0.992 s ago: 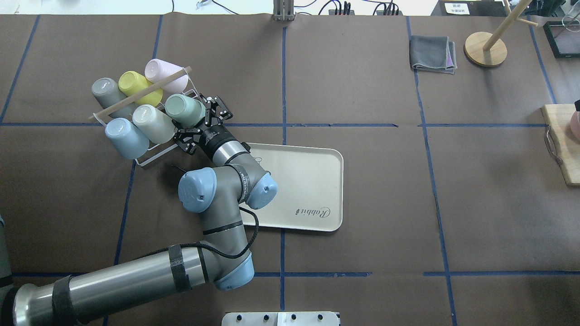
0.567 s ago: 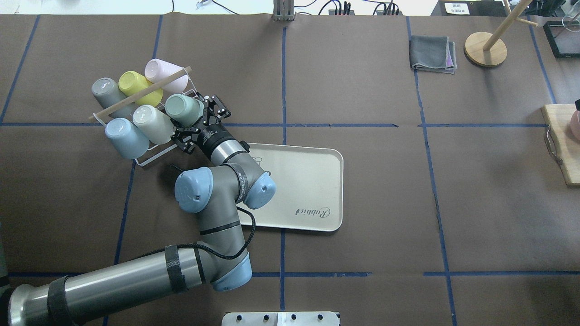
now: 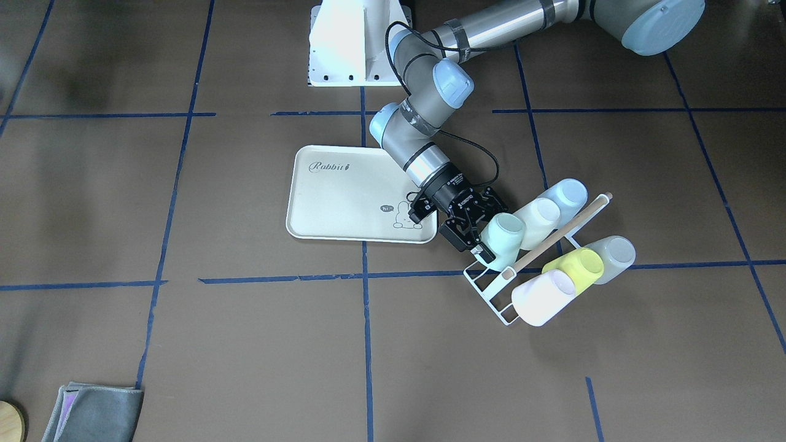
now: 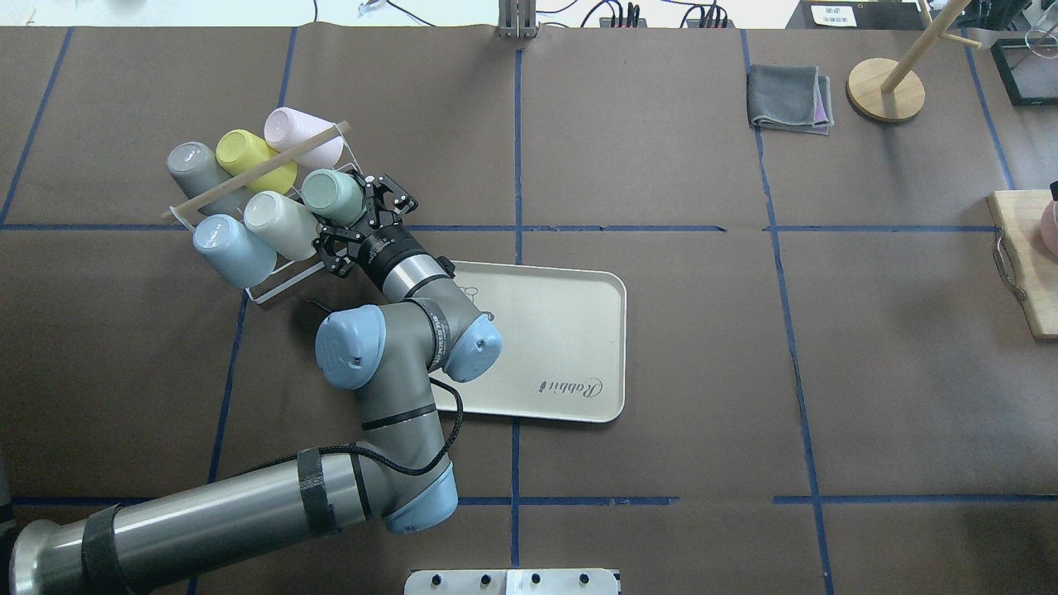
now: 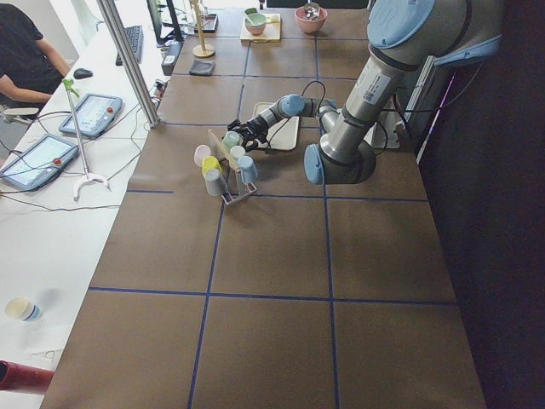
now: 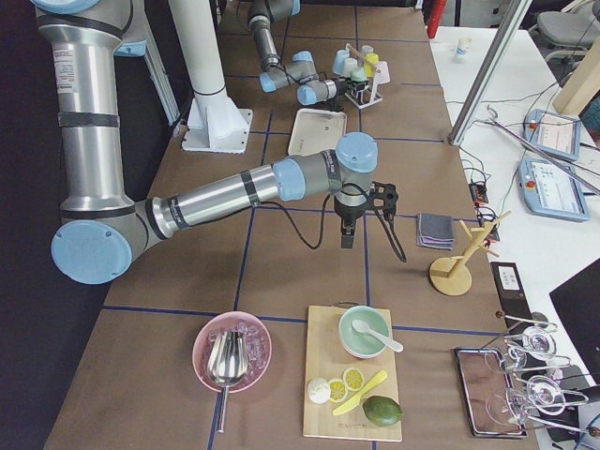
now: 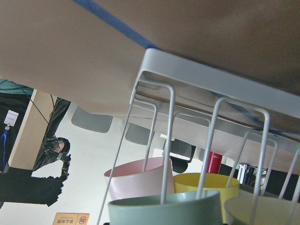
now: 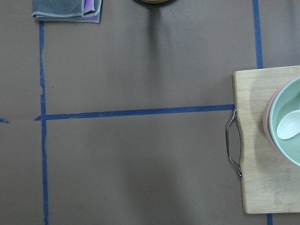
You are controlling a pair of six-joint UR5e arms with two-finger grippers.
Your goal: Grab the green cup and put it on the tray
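One end of the white rack [image 3: 486,296], nearest the tray [image 4: 579,330], is occupied by the green cup [image 4: 332,195], straddled by the parted jaws of the left gripper [image 4: 347,213]. For the right gripper [image 6: 345,236], the jaws are wide open.

1. Overhead view: left arm [image 4: 421,281] covers the tray's [image 4: 570,330] near-left part.
2. Left wrist view: green cup [image 7: 164,208] cut by bottom edge, rim band only; yellow cup [image 7: 211,185] and pink cup [image 7: 136,180] partly hidden behind it.
3. Right gripper [image 6: 346,240]: plainly visible in right side view; jaws wide open.
4. Right wrist view: bowl [image 8: 286,108] cut by right edge, grey cloth [image 8: 65,9] by top edge.
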